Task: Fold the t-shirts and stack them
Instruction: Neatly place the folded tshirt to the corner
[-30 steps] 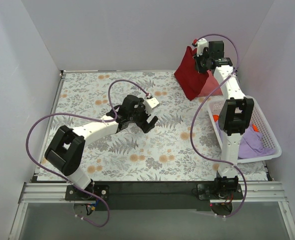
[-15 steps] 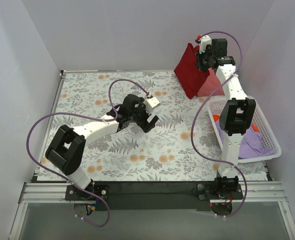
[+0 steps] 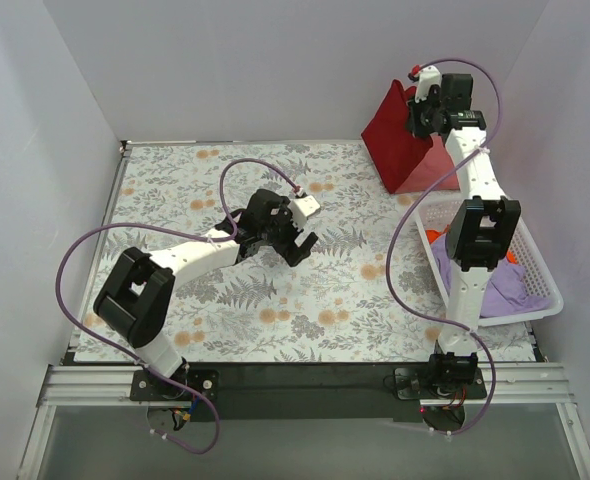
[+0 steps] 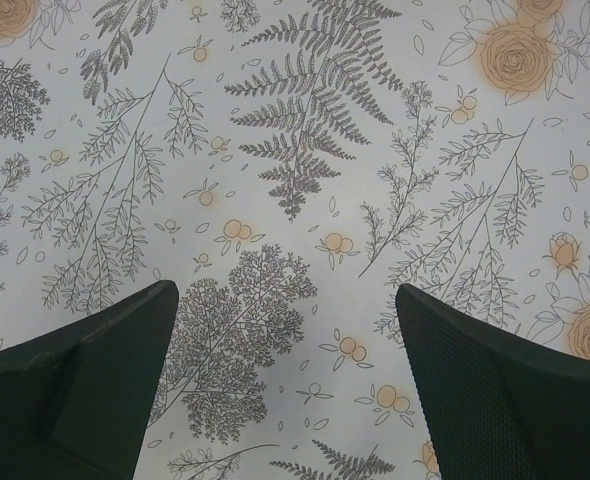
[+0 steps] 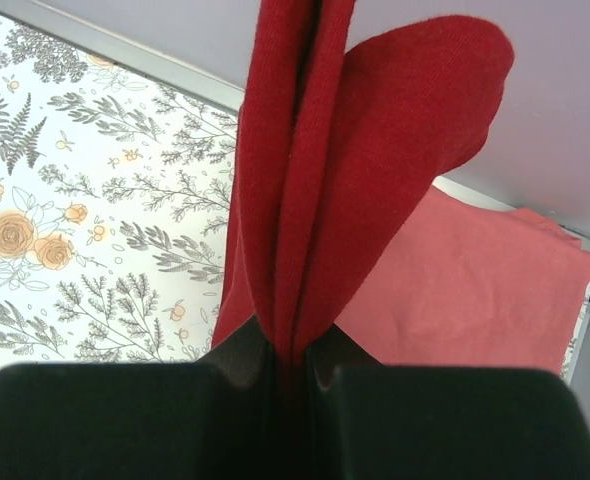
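Observation:
My right gripper (image 3: 417,112) is shut on the deep crimson t-shirt (image 3: 395,140) and holds it up at the far right, its lower part hanging down to the table. In the right wrist view the crimson t-shirt (image 5: 305,180) is pinched between the fingers (image 5: 225,365). The pinkish-red t-shirt (image 3: 441,172) lies flat under it and also shows in the right wrist view (image 5: 475,290). A lavender t-shirt (image 3: 505,285) and an orange one (image 3: 433,237) lie in the basket. My left gripper (image 3: 297,240) is open and empty over the floral cloth (image 4: 295,200).
A white lattice basket (image 3: 550,290) stands at the right edge beside the right arm. The grey-and-orange floral cloth (image 3: 235,300) covers the table. White walls enclose the left, back and right sides.
My right gripper has lifted the crimson t-shirt higher and carried it to the right, over the pinkish-red one. The left arm has barely moved.

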You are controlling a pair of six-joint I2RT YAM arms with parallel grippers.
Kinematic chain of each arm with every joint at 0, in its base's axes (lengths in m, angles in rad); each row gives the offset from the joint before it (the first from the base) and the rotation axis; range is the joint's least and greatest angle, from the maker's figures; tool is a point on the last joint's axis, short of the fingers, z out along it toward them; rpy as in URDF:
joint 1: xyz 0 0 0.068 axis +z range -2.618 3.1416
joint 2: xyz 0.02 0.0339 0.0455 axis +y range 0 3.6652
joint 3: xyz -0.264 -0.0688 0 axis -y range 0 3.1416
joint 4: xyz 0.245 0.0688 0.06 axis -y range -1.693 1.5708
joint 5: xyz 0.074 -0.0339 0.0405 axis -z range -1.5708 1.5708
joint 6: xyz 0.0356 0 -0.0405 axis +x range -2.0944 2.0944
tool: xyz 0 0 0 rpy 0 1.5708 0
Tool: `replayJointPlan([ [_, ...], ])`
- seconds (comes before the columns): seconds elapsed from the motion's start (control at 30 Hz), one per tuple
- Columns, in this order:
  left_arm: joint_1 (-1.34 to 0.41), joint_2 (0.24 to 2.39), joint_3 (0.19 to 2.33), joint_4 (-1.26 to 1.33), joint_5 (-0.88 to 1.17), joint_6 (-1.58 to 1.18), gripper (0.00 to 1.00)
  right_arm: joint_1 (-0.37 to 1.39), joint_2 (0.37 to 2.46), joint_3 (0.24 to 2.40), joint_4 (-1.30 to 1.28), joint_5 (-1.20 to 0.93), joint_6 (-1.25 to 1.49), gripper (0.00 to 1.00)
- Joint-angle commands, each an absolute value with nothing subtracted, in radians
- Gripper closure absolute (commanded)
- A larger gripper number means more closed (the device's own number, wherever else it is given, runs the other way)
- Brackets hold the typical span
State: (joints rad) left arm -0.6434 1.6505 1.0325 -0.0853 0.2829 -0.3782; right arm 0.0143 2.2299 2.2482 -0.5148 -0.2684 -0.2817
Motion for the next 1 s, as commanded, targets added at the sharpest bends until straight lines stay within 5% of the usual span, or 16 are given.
replayJointPlan([
  [0.0, -0.644, 1.647, 1.071, -0.092, 0.304, -0.374, 0.09, -0.026, 2.195, 2.307, -0.446, -0.313, -0.249, 0.99],
  [0.97, -0.644, 1.672, 1.117, -0.149, 0.331, -0.388, 0.09, -0.146, 2.352, 2.253, -0.289, -0.218, -0.479, 0.99],
])
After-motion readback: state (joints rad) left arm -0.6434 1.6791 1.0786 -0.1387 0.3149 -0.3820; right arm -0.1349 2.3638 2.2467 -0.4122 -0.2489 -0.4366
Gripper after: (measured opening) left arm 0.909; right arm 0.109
